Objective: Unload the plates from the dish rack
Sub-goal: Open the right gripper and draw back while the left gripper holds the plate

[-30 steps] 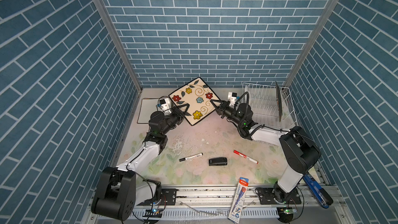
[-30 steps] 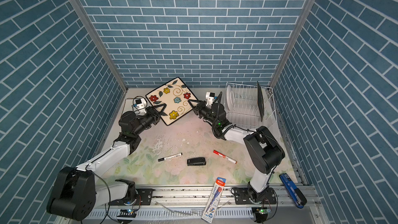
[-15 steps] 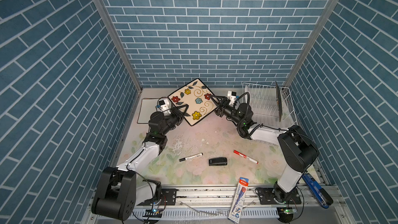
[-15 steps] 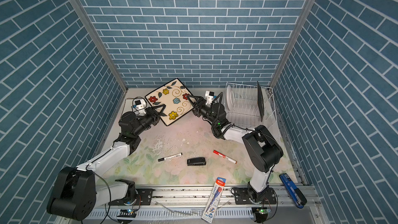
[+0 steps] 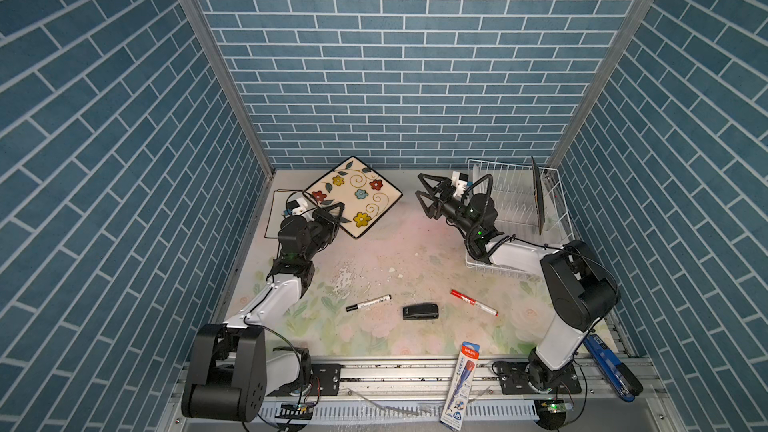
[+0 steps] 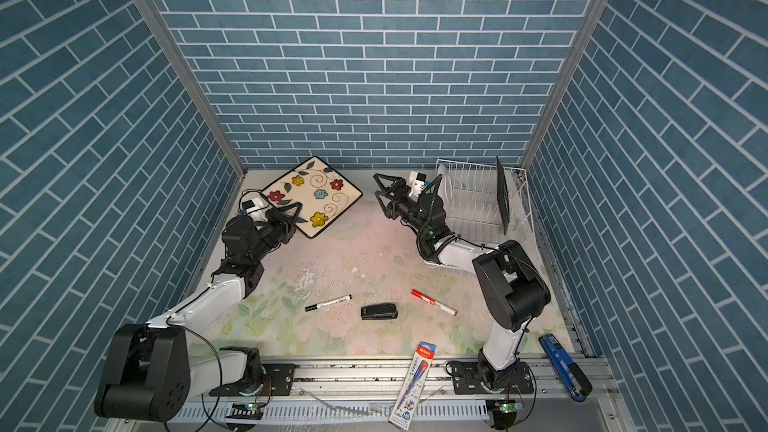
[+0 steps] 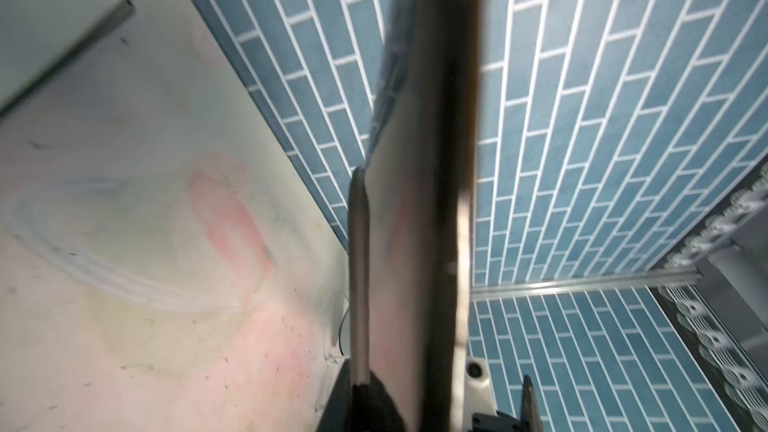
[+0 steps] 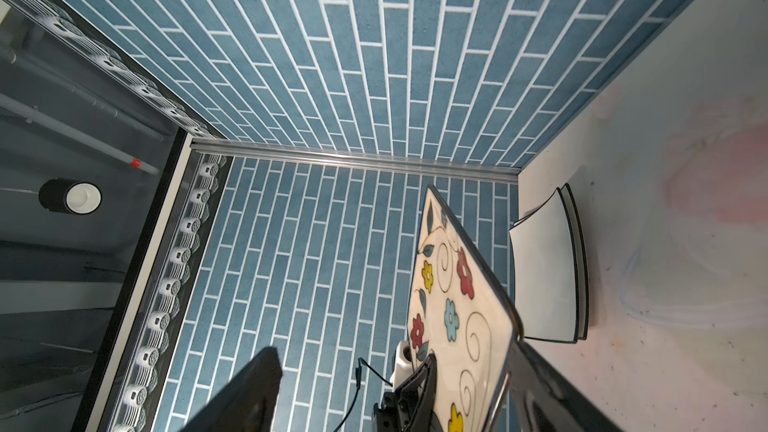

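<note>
The left hand (image 5: 332, 218) is pressed together on the near corner of the flowered plate (image 5: 355, 195), pinching its rim; the left wrist view shows that rim edge-on between the pads. The plate is tilted up off the surface (image 5: 386, 251), its far corner pointing toward the back wall. Just beyond it on the left, two white plates (image 8: 548, 272) lie stacked flat on the surface, seen clearly in the right wrist view.

The right hand (image 5: 428, 197) is spread wide with nothing between its fingers, apart from the flowered plate's right corner and pointing toward it.

The rack (image 5: 515, 197) lies to the right of the right hand, at the right back corner. One black plate (image 5: 537, 193) stands upright on edge in it, its face turned sideways and its long edge running front to back. In a top view a white rim (image 6: 444, 189) shows at the rack's left end, probably another plate.

By my reading, the right arm is much the nearer to the rack and must swing back away from the flowered plate.
</note>
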You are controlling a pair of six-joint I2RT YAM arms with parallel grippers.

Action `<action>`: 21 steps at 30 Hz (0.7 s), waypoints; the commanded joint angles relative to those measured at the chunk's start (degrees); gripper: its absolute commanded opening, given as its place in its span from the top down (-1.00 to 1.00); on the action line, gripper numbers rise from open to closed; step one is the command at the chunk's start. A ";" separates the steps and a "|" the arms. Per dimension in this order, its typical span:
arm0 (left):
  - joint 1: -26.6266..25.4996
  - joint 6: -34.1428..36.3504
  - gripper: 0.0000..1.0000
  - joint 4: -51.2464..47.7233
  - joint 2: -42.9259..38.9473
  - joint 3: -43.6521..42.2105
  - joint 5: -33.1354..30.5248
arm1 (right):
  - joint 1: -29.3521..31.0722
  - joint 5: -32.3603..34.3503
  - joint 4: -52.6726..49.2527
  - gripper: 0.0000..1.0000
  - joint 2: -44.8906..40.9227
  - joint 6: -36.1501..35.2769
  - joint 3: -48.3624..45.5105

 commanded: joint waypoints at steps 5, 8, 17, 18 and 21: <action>2.25 0.23 1.00 7.60 -1.87 -0.97 -10.18 | -1.48 -2.62 -2.02 -0.75 -2.45 1.97 1.82; 3.12 -0.27 1.00 9.18 -0.51 -1.25 -11.56 | -1.68 -3.34 -5.01 -0.75 -2.69 0.42 2.31; 5.26 -2.21 1.00 16.47 5.03 -2.61 -15.26 | -1.68 -4.40 -30.47 -0.76 -7.02 -15.99 6.44; 5.39 -2.28 1.00 16.99 5.54 -2.72 -15.94 | -1.73 -4.58 -32.90 -0.76 -7.46 -17.64 6.69; 6.08 -3.29 1.00 20.03 7.71 -2.75 -16.61 | -1.75 -3.88 -39.94 -0.76 -8.45 -22.83 7.99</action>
